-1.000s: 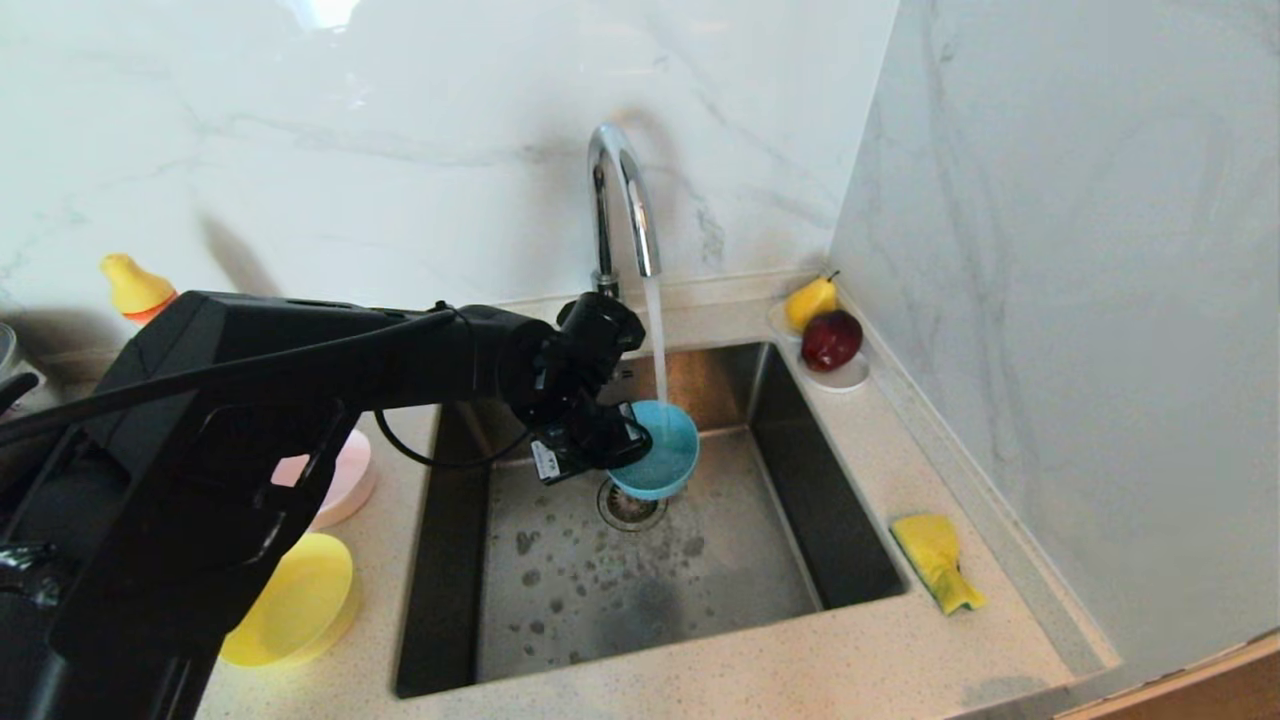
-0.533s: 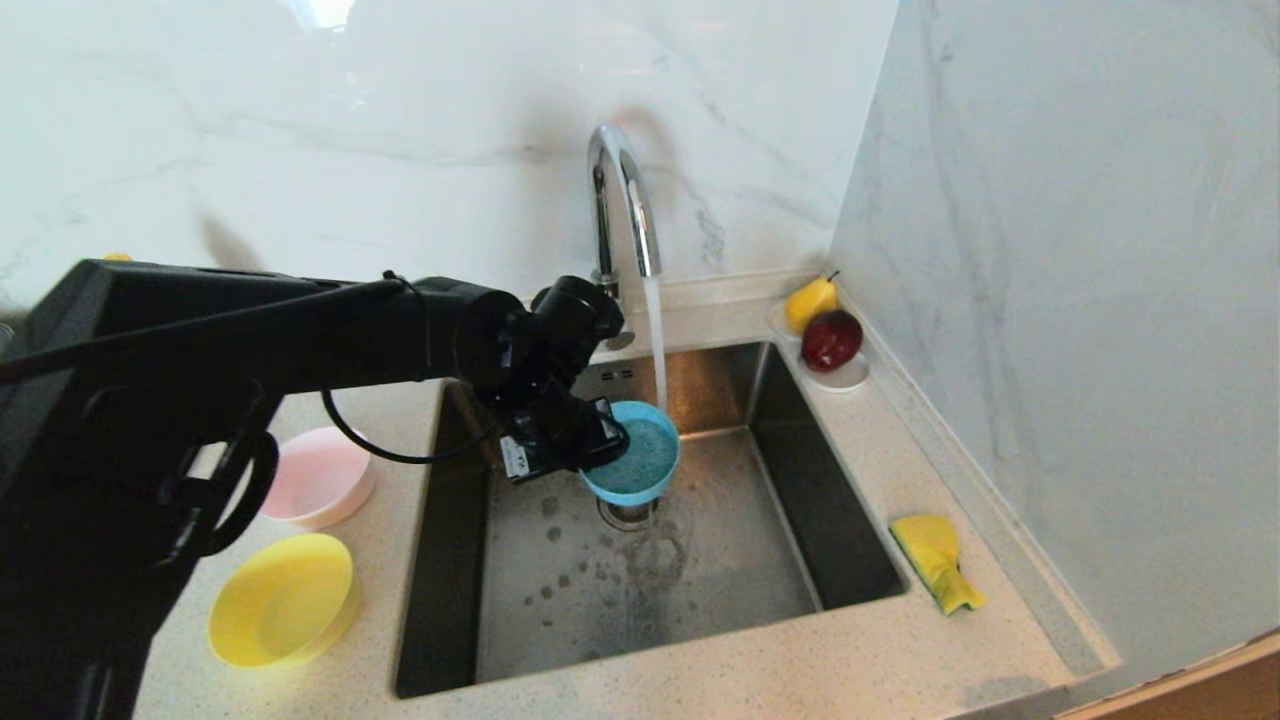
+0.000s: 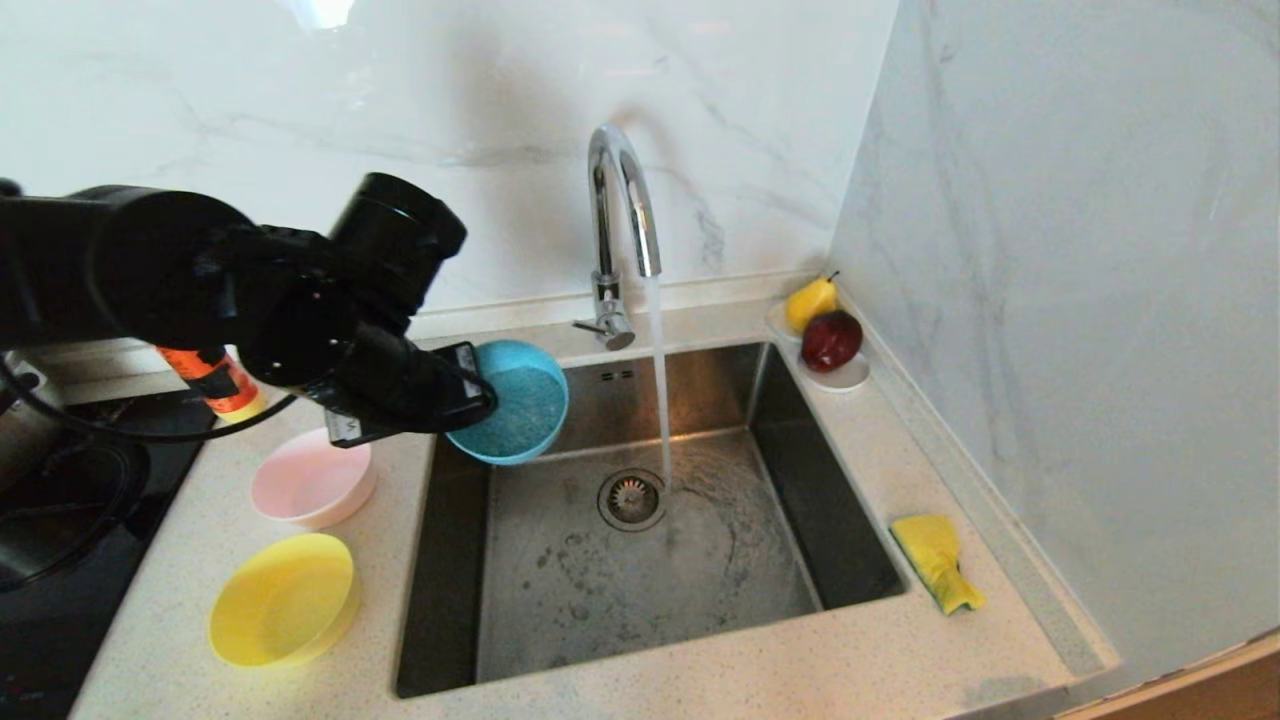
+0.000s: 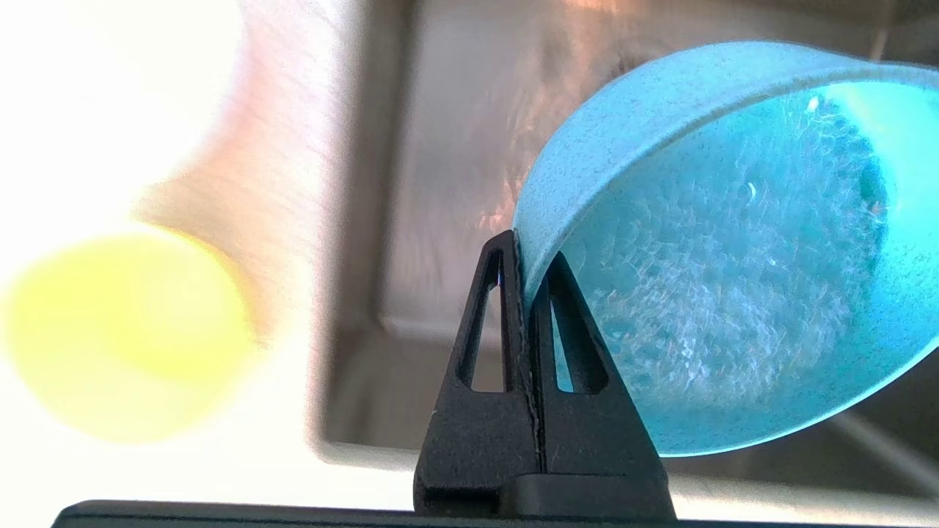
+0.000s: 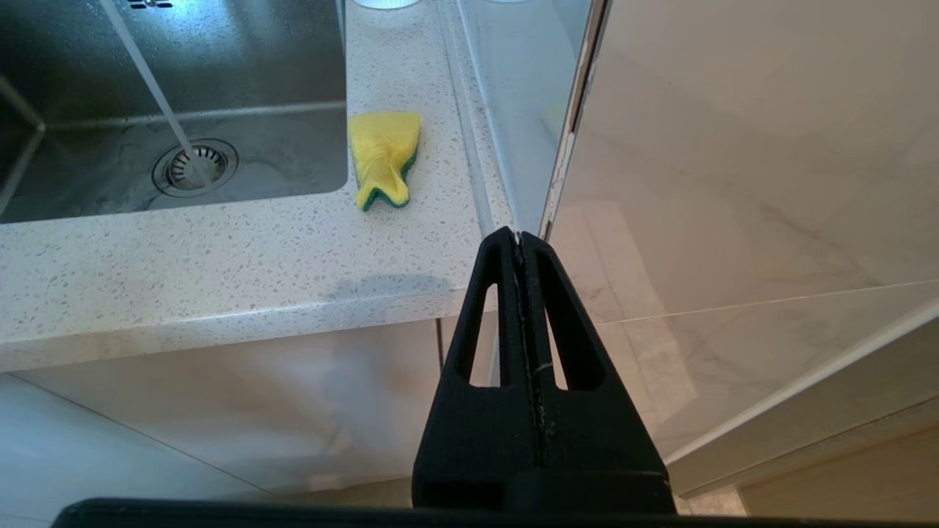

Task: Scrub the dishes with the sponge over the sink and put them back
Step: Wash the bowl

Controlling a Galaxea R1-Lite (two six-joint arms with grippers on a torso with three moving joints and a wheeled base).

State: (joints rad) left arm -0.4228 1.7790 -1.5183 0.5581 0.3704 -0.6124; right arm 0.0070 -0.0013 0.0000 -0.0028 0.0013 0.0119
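Note:
My left gripper [image 3: 470,392] [image 4: 522,253] is shut on the rim of the light blue bowl [image 3: 515,412] [image 4: 726,257], holding it tilted above the back left corner of the sink [image 3: 850,470]. The pink bowl [image 3: 312,480] and the yellow bowl [image 3: 283,598] [image 4: 125,330] stand on the counter left of the sink. The yellow and green sponge [image 3: 937,560] [image 5: 383,158] lies on the counter right of the sink. My right gripper [image 5: 521,236] is shut and empty, parked off the counter's front right corner.
Water runs from the chrome tap [image 3: 622,215] onto the sink floor beside the drain strainer [image 3: 630,497] [image 5: 194,165]. A white saucer [image 3: 845,378] with a pear and a red apple stands at the back right. An orange bottle [image 3: 215,385] stands behind the pink bowl; a dark hob [image 3: 60,520] lies left.
My left arm has lifted the light blue bowl out from under the water stream and carried it left and up, toward the sink's left edge. The right arm has not moved.

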